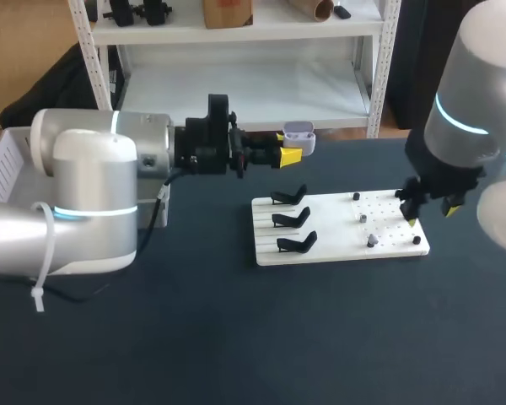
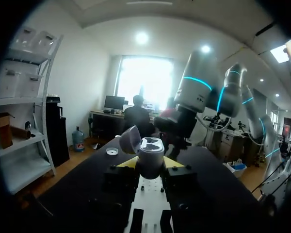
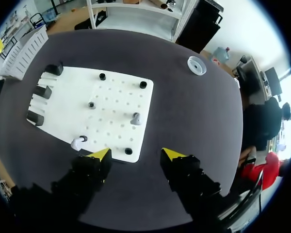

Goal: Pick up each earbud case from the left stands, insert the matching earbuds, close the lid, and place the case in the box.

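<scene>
The left claw (image 2: 150, 165) is closed on the earbud case (image 2: 151, 154): its two yellow tips press the case from both sides and hold it in the air, above the far part of the surface (image 1: 194, 337). The lid (image 2: 130, 139) of the case is open and leans to one side, so the two hollows inside are visible. Seen from the head view, the case is beyond the white board (image 1: 329, 228) and well apart from it.

The right claw (image 3: 136, 155) is open, with its fingers wide apart. It hangs above the right end of the board, over the edge, and a black peg (image 3: 128, 151) is just ahead of it. One earbud (image 3: 136, 119) stands among the holes of the board. The other earbud (image 3: 77, 142) lies near the board's edge, just ahead of one finger of the right claw. At the opposite end of the board, three black stands (image 3: 41, 91) are in one row.

A small white ring (image 3: 196, 64) lies on the surface, apart from the board. The white box (image 1: 4, 160) is at the left side of the surface, behind the left arm.
</scene>
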Controlling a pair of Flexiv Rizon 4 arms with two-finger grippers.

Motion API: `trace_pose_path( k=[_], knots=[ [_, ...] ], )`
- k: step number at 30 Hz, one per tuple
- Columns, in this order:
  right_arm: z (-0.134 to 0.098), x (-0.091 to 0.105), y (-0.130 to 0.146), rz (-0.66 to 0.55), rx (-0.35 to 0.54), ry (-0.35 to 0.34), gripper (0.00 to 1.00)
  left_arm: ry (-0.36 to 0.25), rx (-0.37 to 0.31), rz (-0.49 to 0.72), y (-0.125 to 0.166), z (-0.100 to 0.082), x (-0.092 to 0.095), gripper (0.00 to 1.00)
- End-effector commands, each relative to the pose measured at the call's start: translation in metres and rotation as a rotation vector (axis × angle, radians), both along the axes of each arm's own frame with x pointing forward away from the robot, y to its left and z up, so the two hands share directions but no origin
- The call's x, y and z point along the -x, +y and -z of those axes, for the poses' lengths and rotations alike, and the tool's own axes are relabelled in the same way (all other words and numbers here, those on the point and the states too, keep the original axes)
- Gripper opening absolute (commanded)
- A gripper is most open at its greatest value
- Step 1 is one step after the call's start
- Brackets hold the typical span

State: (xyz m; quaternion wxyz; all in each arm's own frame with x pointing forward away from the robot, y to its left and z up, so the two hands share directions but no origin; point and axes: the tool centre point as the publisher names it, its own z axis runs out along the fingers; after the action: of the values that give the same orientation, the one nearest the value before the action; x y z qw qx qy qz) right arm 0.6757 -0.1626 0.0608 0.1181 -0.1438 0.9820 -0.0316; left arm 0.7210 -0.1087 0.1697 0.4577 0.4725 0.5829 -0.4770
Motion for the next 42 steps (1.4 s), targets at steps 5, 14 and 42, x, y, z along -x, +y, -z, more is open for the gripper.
trace_pose_path(
  k=[5, 14, 42],
  knots=[
    [0.011, -0.013, 0.009, -0.004, 0.008, 0.021, 0.59, -0.001, 0.003, -0.003, 0.000, 0.001, 0.001, 0.00],
    [0.022, -0.020, 0.016, -0.065, 0.000, 0.057, 0.46, -0.001, 0.003, -0.003, 0.000, 0.001, 0.001, 0.00],
    [0.031, -0.033, 0.010, -0.024, 0.049, 0.069, 0.40, -0.001, 0.003, -0.003, 0.000, 0.001, 0.001, 0.00]
  ],
)
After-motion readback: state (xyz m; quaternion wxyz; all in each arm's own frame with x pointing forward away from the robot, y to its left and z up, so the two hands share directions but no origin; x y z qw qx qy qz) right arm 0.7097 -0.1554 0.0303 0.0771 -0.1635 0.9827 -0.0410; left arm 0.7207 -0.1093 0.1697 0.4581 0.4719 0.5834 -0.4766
